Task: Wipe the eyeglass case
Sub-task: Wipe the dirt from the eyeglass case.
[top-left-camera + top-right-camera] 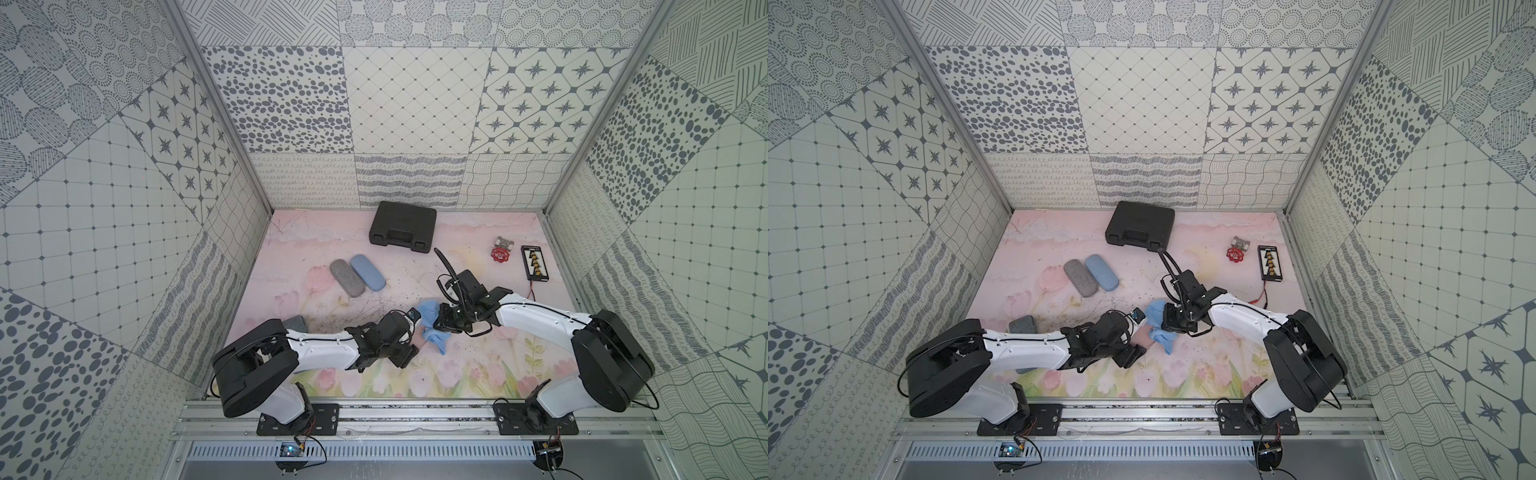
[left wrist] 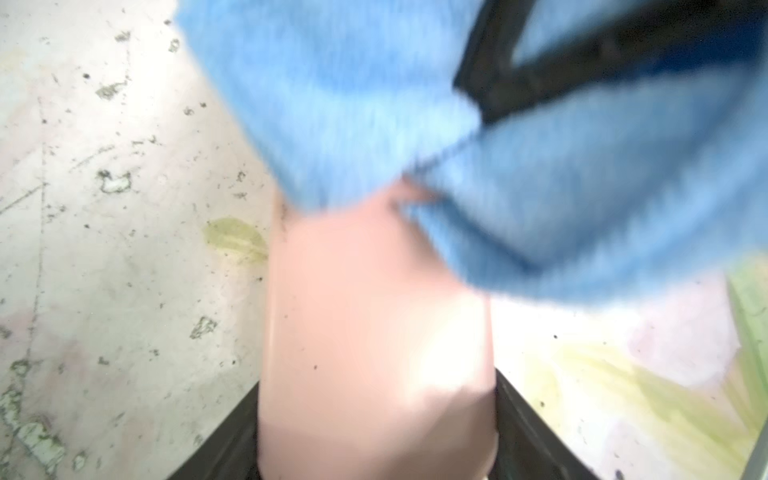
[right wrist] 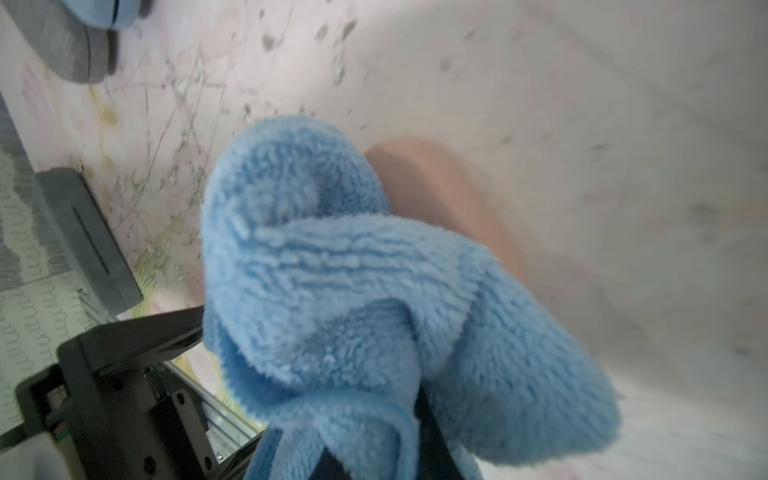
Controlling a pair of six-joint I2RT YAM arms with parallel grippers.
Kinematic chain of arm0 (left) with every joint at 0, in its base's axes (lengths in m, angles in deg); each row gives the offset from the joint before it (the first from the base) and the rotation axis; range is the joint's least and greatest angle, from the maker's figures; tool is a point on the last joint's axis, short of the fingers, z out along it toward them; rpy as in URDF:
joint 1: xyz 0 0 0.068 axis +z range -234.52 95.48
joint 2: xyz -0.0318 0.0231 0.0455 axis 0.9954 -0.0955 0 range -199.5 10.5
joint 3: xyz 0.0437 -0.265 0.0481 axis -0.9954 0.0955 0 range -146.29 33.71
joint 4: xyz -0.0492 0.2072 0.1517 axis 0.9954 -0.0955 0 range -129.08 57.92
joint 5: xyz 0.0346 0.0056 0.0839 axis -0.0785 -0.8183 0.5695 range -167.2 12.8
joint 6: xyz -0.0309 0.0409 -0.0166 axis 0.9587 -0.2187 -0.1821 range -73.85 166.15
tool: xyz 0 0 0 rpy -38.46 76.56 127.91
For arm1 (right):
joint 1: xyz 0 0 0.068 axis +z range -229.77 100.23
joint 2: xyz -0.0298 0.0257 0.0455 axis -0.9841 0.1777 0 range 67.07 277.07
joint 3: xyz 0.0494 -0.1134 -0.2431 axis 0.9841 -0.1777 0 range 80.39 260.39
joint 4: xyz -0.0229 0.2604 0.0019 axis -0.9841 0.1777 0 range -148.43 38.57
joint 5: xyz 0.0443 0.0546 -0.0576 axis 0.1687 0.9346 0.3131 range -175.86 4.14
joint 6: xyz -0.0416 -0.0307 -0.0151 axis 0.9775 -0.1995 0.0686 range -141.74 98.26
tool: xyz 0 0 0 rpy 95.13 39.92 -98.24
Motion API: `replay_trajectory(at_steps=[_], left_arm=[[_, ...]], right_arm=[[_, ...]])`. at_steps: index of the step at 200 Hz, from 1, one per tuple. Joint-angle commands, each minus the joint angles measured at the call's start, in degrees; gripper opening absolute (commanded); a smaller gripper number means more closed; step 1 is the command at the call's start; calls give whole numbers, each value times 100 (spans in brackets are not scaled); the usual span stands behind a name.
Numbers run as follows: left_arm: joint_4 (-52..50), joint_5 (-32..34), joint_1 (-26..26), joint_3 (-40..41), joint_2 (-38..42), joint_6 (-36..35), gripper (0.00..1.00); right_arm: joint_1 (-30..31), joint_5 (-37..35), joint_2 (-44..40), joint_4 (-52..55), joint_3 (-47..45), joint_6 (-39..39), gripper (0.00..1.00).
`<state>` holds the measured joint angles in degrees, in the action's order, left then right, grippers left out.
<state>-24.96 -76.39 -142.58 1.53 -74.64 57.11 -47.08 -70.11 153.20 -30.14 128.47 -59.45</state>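
A pink eyeglass case point(image 2: 374, 332) sits lengthwise between the black fingers of my left gripper point(image 2: 376, 449), which is shut on its sides just above the table. My right gripper point(image 3: 374, 457) is shut on a fluffy blue cloth point(image 3: 353, 270). The cloth point(image 2: 374, 104) lies bunched over the far end of the pink case point(image 3: 436, 178). In both top views the two grippers meet at the table's middle front, left gripper point(image 1: 415, 338) point(image 1: 1138, 340) facing right gripper point(image 1: 440, 322) point(image 1: 1169, 322), with the cloth point(image 1: 430, 311) point(image 1: 1156, 311) between them.
A grey case point(image 1: 347, 278) and a blue case point(image 1: 368, 272) lie side by side at the middle left. Another grey case point(image 1: 295, 322) sits by the left arm. A black tool case point(image 1: 403, 226), a red valve point(image 1: 498, 254) and a black connector board point(image 1: 536, 262) stand at the back.
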Motion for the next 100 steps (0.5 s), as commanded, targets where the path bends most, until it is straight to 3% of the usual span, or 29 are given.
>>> replay_trajectory(at_steps=[1,16,30,70,86,100], left_arm=[[67,154,6,-36,106,109,66],[4,297,6,-45,161,136,70],[-66,298,1,-81,178,100,72],[105,253,5,-40,239,46,73],[300,308,5,84,308,55,72],[393,357,7,161,370,59,71]], right_arm=[[-230,-1562,-199,1019,365,880,0],[-121,-1995,-374,1334,692,1070,0],[109,-1973,-400,1431,894,1051,0],[1081,-466,-122,400,752,-31,0],[1086,208,24,-419,330,-492,0],[786,452,184,-632,30,-453,0]])
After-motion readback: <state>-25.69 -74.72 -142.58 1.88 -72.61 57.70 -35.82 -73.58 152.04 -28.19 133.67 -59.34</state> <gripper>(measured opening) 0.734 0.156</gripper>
